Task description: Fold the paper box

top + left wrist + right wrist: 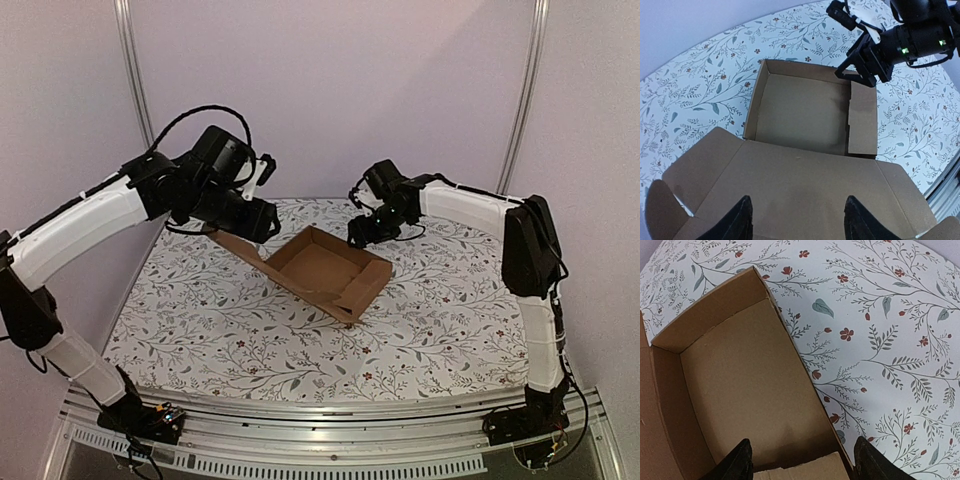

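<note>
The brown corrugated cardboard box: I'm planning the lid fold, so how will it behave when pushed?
Probably light: the brown corrugated cardboard box is thin, empty sheet, so it may slide on the floral tablecloth. Its panels look stiff, but the wide lid flap should hinge easily at its crease.

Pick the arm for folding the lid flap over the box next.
Left, probably. The left gripper hovers open directly over the lid flap of the paper box. The right gripper hangs open over the box's opposite side, away from that flap.
</note>
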Controlling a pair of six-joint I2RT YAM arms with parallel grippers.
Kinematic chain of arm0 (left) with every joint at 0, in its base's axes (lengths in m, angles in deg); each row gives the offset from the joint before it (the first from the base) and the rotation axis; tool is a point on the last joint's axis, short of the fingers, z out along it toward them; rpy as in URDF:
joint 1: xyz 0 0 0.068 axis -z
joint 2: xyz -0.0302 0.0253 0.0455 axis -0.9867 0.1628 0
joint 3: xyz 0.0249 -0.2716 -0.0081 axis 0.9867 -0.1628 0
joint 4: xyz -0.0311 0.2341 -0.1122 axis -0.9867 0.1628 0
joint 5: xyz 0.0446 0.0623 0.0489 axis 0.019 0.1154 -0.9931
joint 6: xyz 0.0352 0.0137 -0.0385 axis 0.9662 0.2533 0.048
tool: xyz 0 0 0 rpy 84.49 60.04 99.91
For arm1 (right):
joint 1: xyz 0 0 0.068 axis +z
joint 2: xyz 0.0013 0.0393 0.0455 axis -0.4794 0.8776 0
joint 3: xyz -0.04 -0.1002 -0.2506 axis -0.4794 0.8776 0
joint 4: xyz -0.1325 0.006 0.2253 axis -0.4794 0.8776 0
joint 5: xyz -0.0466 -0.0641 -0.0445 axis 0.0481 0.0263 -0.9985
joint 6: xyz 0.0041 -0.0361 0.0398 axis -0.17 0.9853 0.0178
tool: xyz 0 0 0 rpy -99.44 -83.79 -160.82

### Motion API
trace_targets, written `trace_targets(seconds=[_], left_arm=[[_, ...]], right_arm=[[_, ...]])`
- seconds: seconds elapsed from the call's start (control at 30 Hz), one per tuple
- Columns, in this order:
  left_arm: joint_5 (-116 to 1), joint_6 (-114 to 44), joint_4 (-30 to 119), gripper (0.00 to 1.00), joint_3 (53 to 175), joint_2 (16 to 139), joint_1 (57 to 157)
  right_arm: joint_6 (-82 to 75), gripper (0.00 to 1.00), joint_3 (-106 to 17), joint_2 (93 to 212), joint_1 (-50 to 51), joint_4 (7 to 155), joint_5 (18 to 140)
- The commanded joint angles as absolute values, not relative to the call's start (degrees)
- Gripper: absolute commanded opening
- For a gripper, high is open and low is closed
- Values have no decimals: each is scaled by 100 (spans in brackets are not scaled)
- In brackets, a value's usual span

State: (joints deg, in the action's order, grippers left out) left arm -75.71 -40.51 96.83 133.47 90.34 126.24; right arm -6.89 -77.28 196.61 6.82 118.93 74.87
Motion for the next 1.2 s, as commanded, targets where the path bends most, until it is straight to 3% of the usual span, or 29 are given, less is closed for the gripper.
trace_targets(seconds=[0.0, 0.43, 0.67, 0.97, 1.17], left_arm=[[-7650, -4589, 9370, 62, 12522, 8253, 12742], [-7884, -5023, 9483, 64, 11303, 7054, 12792], [-7949, -5031, 9530, 64, 11261, 6932, 12792], [-8343, -5070, 9502, 65, 11447, 6261, 12792], [-8381, -5119, 9241, 67, 11341, 5882, 12792]], right_arm=[[-493, 64, -8441, 20343, 669, 12385, 7712], [-401, 55, -9531, 21471, 645, 12561, 7323], [-502, 31, -9527, 21565, 650, 12657, 7391], [-928, 1, -8307, 20960, 660, 12086, 7142], [-1906, 0, -6905, 20172, 689, 11145, 6721]])
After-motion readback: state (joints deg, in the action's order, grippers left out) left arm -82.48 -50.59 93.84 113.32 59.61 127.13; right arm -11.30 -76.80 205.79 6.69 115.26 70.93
